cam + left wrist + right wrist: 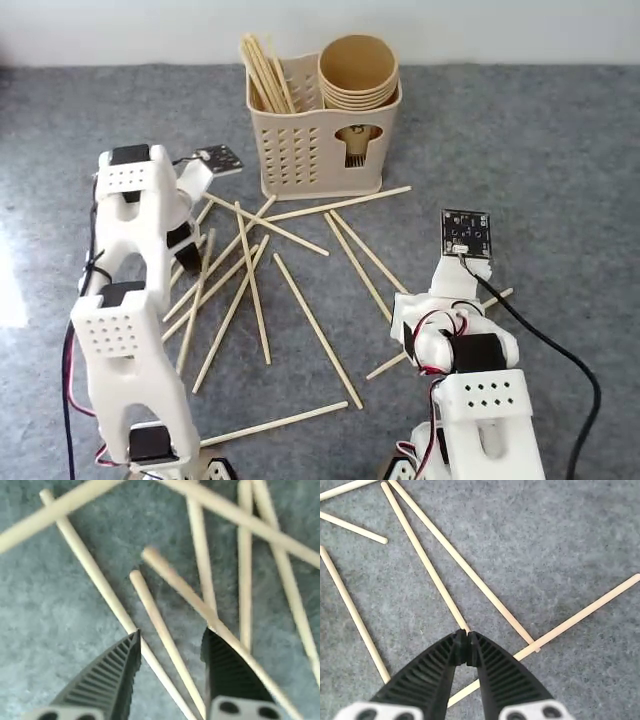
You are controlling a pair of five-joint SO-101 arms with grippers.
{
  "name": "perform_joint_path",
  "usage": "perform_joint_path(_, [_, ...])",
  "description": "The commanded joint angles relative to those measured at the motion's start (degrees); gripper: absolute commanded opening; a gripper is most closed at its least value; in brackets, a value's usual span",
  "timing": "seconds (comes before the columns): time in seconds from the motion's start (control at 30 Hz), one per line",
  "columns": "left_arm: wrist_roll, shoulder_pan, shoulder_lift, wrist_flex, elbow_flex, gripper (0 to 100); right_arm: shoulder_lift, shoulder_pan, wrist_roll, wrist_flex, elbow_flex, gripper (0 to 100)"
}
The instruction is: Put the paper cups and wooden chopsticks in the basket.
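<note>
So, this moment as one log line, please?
cups: in basket | chopsticks: some in basket, many on mat | left gripper: open over chopsticks | right gripper: shut

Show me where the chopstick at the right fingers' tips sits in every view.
High view: probably the chopstick on the left of the parallel pair between basket and right arm.
Right wrist view: that chopstick ends at the tips of the shut right fingers.
Left wrist view: other chopsticks, one between the open left fingers.
Shared landmark: the slanted chopstick under the right arm, passing behind the fingers in the right wrist view.
</note>
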Motion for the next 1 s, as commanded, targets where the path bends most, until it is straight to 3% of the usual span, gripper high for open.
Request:
perform_joint_path(0.0, [-0.4, 1.1, -1.2, 5.5, -6.4, 18, -0.4, 0.4, 0.5, -1.0, -0.4, 0.8])
perform_joint_path(0.17, [7.0, -0.4, -1.2, 7.2, -13.5, 19, -0.4, 0.4, 0.5, -1.0, -0.4, 0.8])
perform_joint_path(0.37, [12.0, 0.1, -0.2, 4.1, -13.2, 19, -0.4, 0.4, 0.5, -1.0, -0.4, 0.8])
perform_joint_path(0.57, [13.0, 0.4, 6.4, -1.7, -13.1, 19, -0.8, 0.4, 0.5, -2.2, 1.0, 0.8])
perform_joint_path(0.77, [13.0, -1.3, 14.8, -2.1, -21.3, 19, -0.9, 0.3, 0.6, -5.8, 3.3, 0.8])
perform_joint_path(0.97, [12.7, -1.9, 22.3, 5.5, -31.3, 18, -0.9, 0.3, 0.6, -5.8, 3.3, 0.8])
